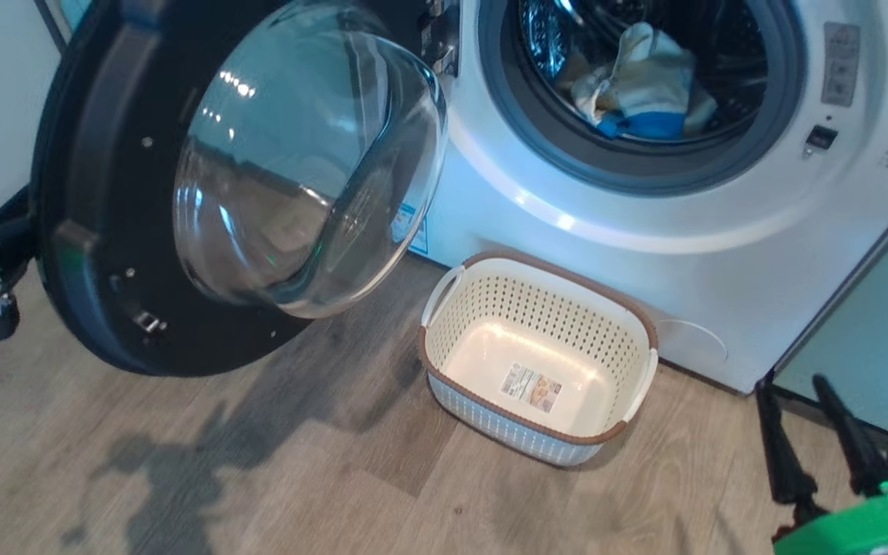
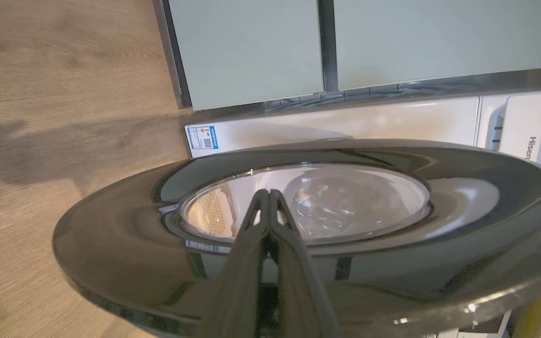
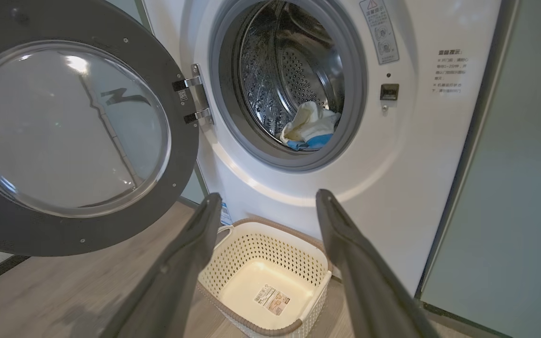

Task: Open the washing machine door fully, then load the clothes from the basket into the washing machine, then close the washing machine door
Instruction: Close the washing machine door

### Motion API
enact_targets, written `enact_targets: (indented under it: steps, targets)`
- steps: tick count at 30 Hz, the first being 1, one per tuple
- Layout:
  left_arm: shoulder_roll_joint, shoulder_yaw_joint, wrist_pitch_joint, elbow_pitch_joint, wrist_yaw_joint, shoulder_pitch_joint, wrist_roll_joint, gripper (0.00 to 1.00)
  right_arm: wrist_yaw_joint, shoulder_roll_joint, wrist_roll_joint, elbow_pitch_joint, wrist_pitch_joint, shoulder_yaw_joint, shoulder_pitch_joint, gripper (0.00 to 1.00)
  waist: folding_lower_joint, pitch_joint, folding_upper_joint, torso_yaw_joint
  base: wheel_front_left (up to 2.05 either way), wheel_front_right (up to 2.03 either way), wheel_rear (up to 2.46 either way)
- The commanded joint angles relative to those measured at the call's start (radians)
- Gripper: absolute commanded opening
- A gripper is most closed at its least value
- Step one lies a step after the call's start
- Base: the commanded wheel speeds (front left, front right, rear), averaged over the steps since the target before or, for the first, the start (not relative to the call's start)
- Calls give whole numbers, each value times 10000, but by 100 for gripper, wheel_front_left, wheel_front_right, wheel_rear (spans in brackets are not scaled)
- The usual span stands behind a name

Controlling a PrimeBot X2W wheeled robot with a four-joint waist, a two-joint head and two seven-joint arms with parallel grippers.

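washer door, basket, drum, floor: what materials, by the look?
Washing machine door: clear bulging centre, likely glass, with sharp glints; glossy black rim, probably plastic.
Basket: cream moulded plastic with perforated walls and a brown rim.
Drum: shiny perforated metal, likely stainless steel.
Floor: wood-grain planks, matte; could be laminate or vinyl rather than real wood.

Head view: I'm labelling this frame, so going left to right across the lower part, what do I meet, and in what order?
washing machine door → basket → right gripper, jaws apart
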Motion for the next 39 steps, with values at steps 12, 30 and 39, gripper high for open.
enact_targets:
  steps: [12,30,39]
  targets:
    - [-207,-377,1170,-1875,-88,920,-146,0,42,213,-66,-188,-69,-26,173,100,1,-573,0,-133,0,0,0]
    - [-1314,-608,2871,-3735,-17,1880,-960,0,42,393,-80,-155,-69,-163,224,100,1,-720,0,-497,0,0,0]
    - [-1822,-569,3026,-4731,251,2444,-1206,0,42,344,-93,-151,-69,-246,204,100,1,-687,0,-1087,0,0,0]
